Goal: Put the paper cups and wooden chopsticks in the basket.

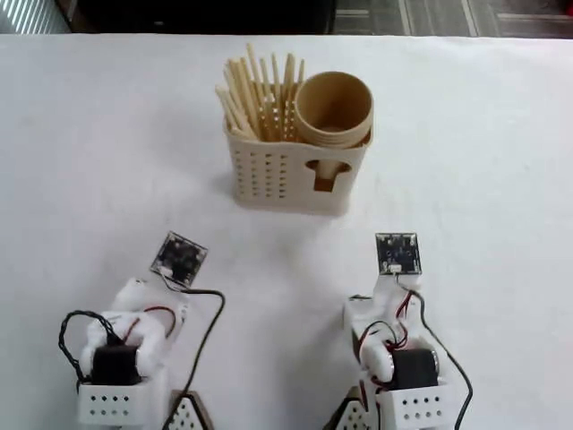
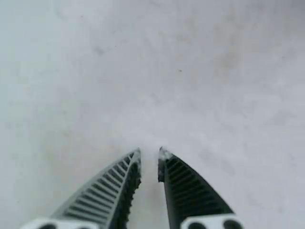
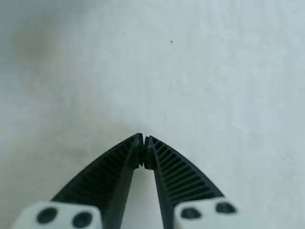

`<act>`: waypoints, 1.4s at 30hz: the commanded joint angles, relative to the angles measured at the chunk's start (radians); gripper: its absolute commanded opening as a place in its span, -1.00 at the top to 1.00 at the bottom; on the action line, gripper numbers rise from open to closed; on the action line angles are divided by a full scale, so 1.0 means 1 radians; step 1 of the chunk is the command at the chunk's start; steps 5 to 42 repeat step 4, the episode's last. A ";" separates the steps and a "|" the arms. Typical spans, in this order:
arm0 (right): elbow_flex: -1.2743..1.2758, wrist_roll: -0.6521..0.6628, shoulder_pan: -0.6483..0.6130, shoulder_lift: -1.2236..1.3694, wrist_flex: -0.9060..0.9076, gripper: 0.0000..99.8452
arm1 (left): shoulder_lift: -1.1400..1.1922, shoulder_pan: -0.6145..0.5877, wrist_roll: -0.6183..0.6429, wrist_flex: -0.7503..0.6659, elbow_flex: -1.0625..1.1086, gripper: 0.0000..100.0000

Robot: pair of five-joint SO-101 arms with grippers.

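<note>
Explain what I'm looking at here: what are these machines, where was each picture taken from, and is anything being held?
The overhead picture looks down on a white table with two small robot arms at its near edge. Beyond them stands a perforated basket holding wooden chopsticks on one side and stacked paper cups on the other. The other two pictures come from cameras on the arms' wrists, looking past each gripper at the table. The left gripper has fingers slightly apart; the right gripper is shut. Neither holds anything.
</note>
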 commanded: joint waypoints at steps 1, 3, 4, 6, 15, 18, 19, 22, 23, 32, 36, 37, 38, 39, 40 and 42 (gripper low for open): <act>0.009 0.008 0.005 -0.012 0.005 0.96 | 0.007 0.005 -0.008 0.008 -0.005 0.84; 0.009 0.008 0.005 -0.012 0.005 0.96 | 0.007 0.005 -0.008 0.008 -0.005 0.84; 0.009 0.008 0.005 -0.012 0.005 0.96 | 0.007 0.005 -0.008 0.008 -0.005 0.84; 0.009 0.008 0.005 -0.012 0.005 0.96 | 0.007 0.005 -0.008 0.008 -0.005 0.84; 0.009 0.008 0.005 -0.012 0.005 0.96 | 0.007 0.005 -0.008 0.008 -0.005 0.84; 0.009 0.008 0.005 -0.012 0.005 0.96 | 0.007 0.005 -0.008 0.008 -0.005 0.84; 0.009 0.008 0.005 -0.012 0.005 0.96 | 0.007 0.005 -0.008 0.008 -0.005 0.84; 0.009 0.008 0.005 -0.012 0.005 0.96 | 0.007 0.005 -0.008 0.008 -0.005 0.84; 0.009 0.008 0.005 -0.012 0.005 0.96 | 0.007 0.005 -0.008 0.008 -0.005 0.84; 0.009 0.008 0.005 -0.012 0.005 0.96 | 0.007 0.005 -0.008 0.008 -0.005 0.84; 0.009 0.008 0.005 -0.012 0.005 0.96 | 0.007 0.005 -0.008 0.008 -0.005 0.84; 0.009 0.008 0.005 -0.012 0.005 0.96 | 0.007 0.005 -0.008 0.008 -0.005 0.84; 0.009 0.008 0.005 -0.012 0.005 0.96 | 0.007 0.005 -0.008 0.008 -0.005 0.84; 0.009 0.008 0.005 -0.012 0.005 0.96 | 0.007 0.005 -0.008 0.008 -0.005 0.84; 0.009 0.008 0.005 -0.012 0.005 0.96 | 0.007 0.005 -0.008 0.008 -0.005 0.84; 0.009 0.008 0.005 -0.012 0.005 0.96 | 0.007 0.005 -0.008 0.008 -0.005 0.84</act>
